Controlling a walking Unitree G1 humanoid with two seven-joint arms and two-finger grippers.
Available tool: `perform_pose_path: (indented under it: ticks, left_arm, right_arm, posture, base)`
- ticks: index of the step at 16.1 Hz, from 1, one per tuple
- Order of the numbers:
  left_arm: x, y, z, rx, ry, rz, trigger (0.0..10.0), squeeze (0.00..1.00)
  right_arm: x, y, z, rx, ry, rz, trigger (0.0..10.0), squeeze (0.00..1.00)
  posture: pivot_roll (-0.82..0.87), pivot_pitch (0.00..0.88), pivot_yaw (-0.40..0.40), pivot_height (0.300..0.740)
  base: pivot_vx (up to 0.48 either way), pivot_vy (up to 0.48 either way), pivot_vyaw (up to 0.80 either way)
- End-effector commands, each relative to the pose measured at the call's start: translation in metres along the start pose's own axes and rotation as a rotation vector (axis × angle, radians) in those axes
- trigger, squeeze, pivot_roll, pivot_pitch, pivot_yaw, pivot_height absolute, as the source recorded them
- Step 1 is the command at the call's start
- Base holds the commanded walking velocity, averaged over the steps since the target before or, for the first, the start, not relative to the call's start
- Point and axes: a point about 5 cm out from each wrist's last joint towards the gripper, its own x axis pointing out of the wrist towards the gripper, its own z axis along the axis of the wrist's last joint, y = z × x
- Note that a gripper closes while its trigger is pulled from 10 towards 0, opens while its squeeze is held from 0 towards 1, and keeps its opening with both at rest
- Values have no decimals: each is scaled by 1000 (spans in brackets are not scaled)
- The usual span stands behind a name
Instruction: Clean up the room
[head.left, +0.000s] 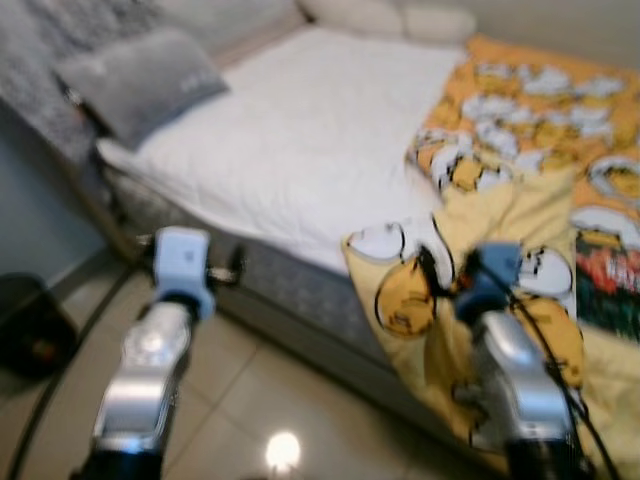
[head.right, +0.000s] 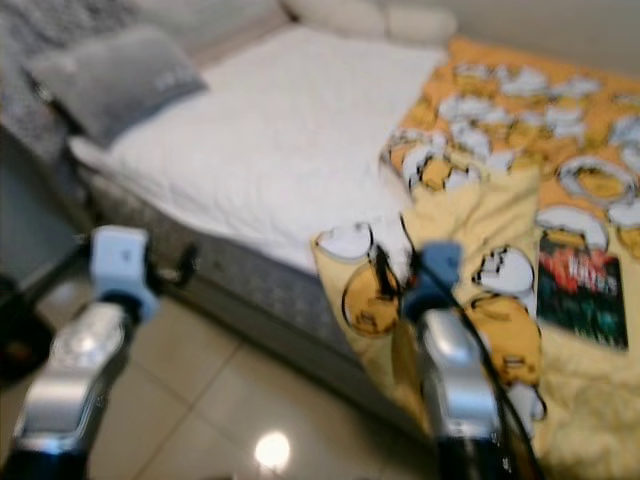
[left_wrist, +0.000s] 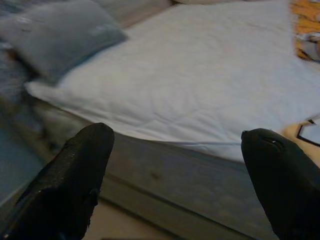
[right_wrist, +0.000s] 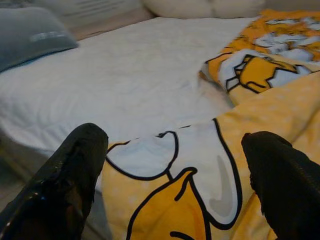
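Right gripper (right_wrist: 175, 175), fingers spread wide and empty, sits nearest the rumpled yellow cartoon-print blanket (head.left: 520, 200), its edge directly ahead.

You face a bed (head.left: 300, 150): a pillow (head.left: 140, 80) lies on its left, a blanket (head.left: 520, 200) on its right, a book (head.right: 583, 290) upon the blanket.

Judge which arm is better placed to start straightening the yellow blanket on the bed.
Right. The right end effector is open with the yellow blanket's hanging corner directly between its fingers. The left end effector, also open, faces the bare white mattress edge, away from the blanket.
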Motion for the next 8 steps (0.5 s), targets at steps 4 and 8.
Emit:
perform_pose_path:
  ticks: [4,8]
  left_arm:
    - [0,-6,3,2,-11,-20,10000,1000]
    - [-2,-8,0,0,-2,-27,10000,1000]
  right_arm:
    - [-4,-8,-2,-15,9,-13,10000,1000]
    - [-6,-10,-4,-13,19,-23,10000,1000]
  posture:
    - [4,0,43,740]
    - [8,0,40,740]
  base:
    - [0,-480,619]
    - [0,-480,308]
